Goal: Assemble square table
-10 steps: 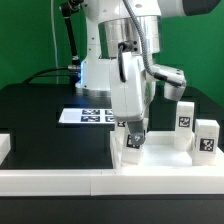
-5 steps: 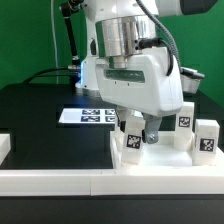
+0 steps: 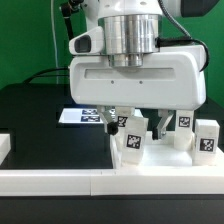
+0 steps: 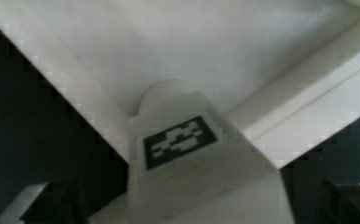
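A short white blocky leg (image 3: 133,143) with a black-white tag stands upright at the front, right of centre. My gripper (image 3: 136,126) hangs over it, its broad face toward the exterior camera. It is open, with one finger (image 3: 112,121) on each side of the leg's top and apart from it. In the wrist view the leg (image 4: 189,150) lies between the dark fingertips (image 4: 38,203), and my gripper (image 4: 198,208) is open around it. Two more tagged legs (image 3: 184,127) (image 3: 207,139) stand to the exterior view's right. The white table top (image 3: 165,160) lies under or just before them.
A long low white border rail (image 3: 110,183) runs along the front, with a short piece (image 3: 5,148) at the exterior view's left. The marker board (image 3: 82,116) lies behind my gripper on the black table (image 3: 50,140). The arm's base and cables stand at the back.
The hand has turned about its vertical axis from side-on to broad face toward the exterior camera, staying over the same leg at the same height.
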{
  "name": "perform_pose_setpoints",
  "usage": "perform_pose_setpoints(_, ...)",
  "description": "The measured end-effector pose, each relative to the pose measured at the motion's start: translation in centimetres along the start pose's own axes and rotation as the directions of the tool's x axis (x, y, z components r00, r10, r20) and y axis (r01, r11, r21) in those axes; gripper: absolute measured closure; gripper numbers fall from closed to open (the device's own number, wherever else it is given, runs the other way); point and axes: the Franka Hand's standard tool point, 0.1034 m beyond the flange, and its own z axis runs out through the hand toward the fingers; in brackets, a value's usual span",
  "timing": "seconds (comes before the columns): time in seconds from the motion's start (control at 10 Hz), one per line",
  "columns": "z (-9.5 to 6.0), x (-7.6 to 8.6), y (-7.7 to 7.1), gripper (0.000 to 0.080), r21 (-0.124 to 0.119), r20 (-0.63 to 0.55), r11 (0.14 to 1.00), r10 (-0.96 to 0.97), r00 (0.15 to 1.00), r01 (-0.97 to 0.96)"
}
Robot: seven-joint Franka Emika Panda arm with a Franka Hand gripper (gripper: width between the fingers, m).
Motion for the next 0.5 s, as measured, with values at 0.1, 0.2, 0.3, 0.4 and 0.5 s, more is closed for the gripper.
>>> perform_pose_setpoints(0.1, 0.00, 0.00, 0.00, 0.0177, 0.000, 0.000, 1.000, 0.017, 1.000, -0.017)
perform_pose_setpoints(0.2, 0.00, -0.01, -0.02, 0.0177, 0.001, 0.000, 0.999, 0.037, 0.999, -0.037)
perform_pose_setpoints(0.3, 0.01, -0.06, -0.08, 0.0351, 0.003, 0.002, 0.992, 0.128, 0.992, -0.128)
perform_pose_setpoints(0.4, 0.05, -0.07, 0.04, 0.0351, 0.001, 0.003, 0.984, 0.178, 0.984, -0.178)
perform_pose_setpoints(0.5, 0.16, -0.19, 0.23, 0.0505, -0.003, 0.004, 0.953, 0.304, 0.953, -0.304)
